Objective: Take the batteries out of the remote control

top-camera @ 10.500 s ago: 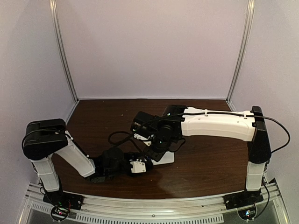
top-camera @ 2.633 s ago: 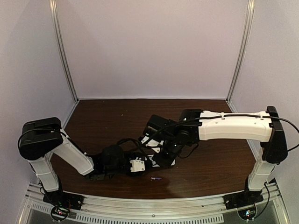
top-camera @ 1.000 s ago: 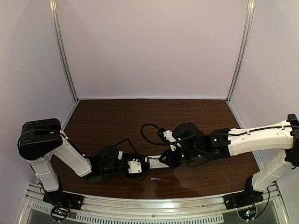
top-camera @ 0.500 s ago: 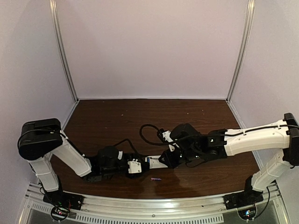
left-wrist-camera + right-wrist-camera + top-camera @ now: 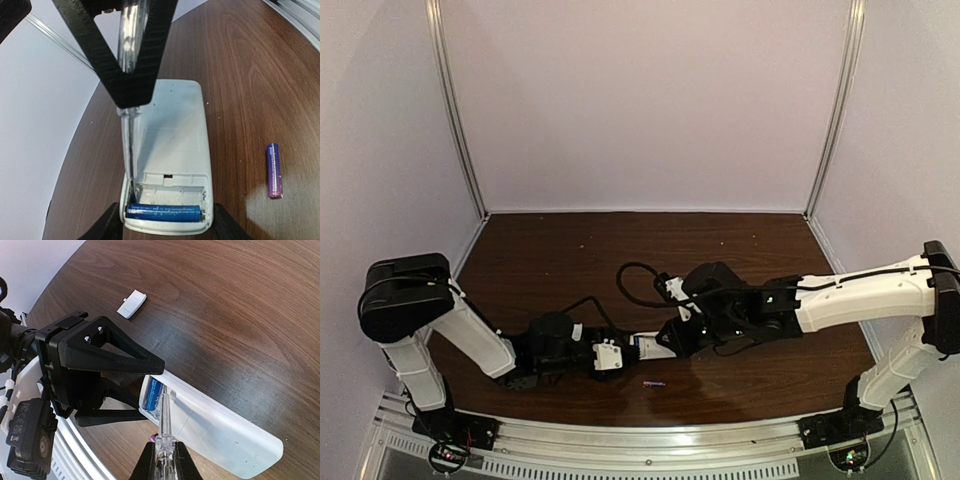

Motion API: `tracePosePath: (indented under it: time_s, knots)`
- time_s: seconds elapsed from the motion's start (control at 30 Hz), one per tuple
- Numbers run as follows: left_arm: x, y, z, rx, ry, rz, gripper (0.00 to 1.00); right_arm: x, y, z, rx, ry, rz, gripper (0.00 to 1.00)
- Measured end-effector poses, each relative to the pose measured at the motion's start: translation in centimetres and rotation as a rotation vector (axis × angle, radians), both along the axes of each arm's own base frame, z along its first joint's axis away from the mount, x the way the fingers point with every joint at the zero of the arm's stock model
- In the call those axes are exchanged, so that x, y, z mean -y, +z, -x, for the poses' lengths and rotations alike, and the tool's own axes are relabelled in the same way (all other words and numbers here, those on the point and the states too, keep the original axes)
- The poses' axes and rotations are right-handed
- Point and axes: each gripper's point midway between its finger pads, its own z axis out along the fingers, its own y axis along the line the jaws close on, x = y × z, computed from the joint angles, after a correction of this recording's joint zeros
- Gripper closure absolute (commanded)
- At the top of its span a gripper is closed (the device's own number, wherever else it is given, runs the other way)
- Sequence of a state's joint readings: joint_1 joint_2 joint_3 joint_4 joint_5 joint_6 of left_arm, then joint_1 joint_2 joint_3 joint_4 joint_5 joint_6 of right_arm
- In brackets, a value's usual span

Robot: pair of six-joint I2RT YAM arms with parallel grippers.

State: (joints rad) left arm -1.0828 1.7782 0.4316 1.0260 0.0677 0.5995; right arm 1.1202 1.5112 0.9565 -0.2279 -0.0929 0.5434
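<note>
while your right claw [image 5: 164, 461] stays clamped on the clear tool [image 5: 165, 419], tip in the open bay of the remote control [image 5: 172, 135] beside the blue battery [image 5: 163, 212], that arm has barely shifted. your left claw [image 5: 167, 227] grips the remote control's left end, half wide. the purple battery [image 5: 273, 170] still lies on the table [image 5: 250, 75], just near of it.

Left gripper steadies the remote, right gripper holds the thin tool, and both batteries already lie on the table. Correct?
No. Only the purple battery lies on the table; the blue battery sits in the open compartment of the remote, as the left wrist view shows. The rest is right.
</note>
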Motion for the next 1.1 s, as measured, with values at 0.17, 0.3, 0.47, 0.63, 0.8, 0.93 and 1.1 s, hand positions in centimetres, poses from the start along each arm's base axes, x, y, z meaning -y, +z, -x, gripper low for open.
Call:
tracePosePath:
  time_s: [0.17,0.3,0.47,0.63,0.8,0.93,1.1]
  knots:
    - [-0.1,0.0,-0.1,-0.001,0.002,-0.001,1.0,-0.1,-0.1,0.0,0.006,0.025,-0.01,1.0]
    - [-0.2,-0.2,0.0,-0.003,0.002,-0.006,1.0,-0.1,-0.4,0.0,0.01,0.046,-0.015,1.0]
    - [-0.3,-0.4,0.1,-0.006,0.002,-0.01,1.0,-0.1,-0.7,-0.1,0.013,0.063,-0.031,1.0]
    - [-0.4,-0.6,0.2,-0.01,-0.002,-0.016,1.0,0.0,-1.3,0.2,0.017,0.098,-0.05,1.0]
    - [-0.5,-0.7,0.3,-0.013,-0.006,-0.019,1.0,0.0,-1.7,0.8,0.02,0.145,-0.061,1.0]
    - [-0.5,-0.8,0.4,-0.014,-0.007,-0.02,1.0,0.0,-1.8,0.8,0.029,0.156,-0.066,1.0]
    - [-0.6,-0.8,0.3,-0.015,-0.005,-0.021,1.0,-0.1,-1.9,0.7,0.045,0.162,-0.074,1.0]
